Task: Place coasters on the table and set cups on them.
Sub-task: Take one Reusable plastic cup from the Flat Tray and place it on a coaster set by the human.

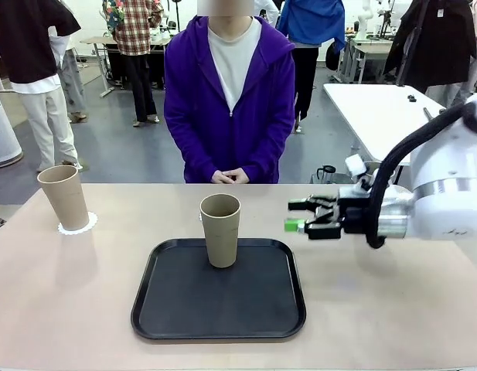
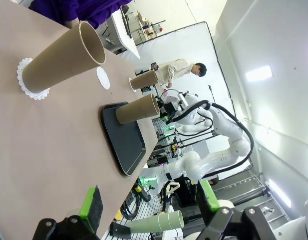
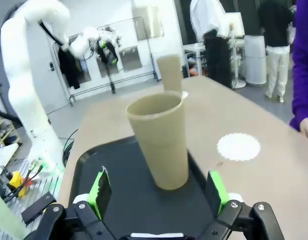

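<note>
Beyond tray (image 2: 125,140), left wrist shows seemingly third cup (image 2: 144,80).

Bright overhead light, soft shadows, wide-angle distortion

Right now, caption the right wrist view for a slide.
Open right gripper faces a cup on the tray; an empty coaster lies beyond.

A large indoor workroom with a smooth grey floor (image 1: 122,151). Behind the bench, a white rectangular table (image 1: 385,112) stands at the right, and more desks (image 1: 369,50) sit farther back. Several people stand around in the background. White walls (image 2: 193,42) and a bright ceiling light panel (image 2: 258,73) fill the room evenly.
</note>
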`<action>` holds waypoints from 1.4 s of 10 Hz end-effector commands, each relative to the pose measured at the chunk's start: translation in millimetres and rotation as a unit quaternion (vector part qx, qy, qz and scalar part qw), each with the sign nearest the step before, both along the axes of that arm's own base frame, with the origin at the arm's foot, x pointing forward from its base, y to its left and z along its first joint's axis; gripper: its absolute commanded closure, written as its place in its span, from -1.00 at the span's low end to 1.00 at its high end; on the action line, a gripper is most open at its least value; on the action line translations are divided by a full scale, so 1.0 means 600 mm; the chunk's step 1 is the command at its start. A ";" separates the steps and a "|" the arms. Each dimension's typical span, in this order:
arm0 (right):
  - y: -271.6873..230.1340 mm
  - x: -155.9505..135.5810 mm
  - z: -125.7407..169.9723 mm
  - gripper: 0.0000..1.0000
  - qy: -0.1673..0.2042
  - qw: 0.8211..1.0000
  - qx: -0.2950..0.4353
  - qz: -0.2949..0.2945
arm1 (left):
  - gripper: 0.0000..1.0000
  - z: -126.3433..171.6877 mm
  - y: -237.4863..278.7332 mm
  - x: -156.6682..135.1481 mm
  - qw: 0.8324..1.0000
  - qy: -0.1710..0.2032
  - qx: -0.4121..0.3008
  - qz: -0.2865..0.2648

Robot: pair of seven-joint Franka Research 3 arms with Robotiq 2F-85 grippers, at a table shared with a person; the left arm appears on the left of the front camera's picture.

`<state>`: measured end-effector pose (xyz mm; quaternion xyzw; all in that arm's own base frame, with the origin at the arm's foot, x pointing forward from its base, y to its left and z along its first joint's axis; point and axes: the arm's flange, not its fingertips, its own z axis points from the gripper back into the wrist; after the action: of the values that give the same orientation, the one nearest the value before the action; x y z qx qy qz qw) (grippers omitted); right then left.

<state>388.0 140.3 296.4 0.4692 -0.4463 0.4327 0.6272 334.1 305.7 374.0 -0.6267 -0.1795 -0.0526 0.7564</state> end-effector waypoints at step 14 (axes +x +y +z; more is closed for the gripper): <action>0.115 0.029 -0.078 -1.00 -0.043 0.998 -0.020 0.040 | -1.00 0.004 0.002 -0.002 1.000 -0.001 0.001 0.001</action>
<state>397.0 196.2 264.4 0.4727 -0.4230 0.4881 0.5994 334.1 305.7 373.9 -0.6268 -0.1795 -0.0526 0.7564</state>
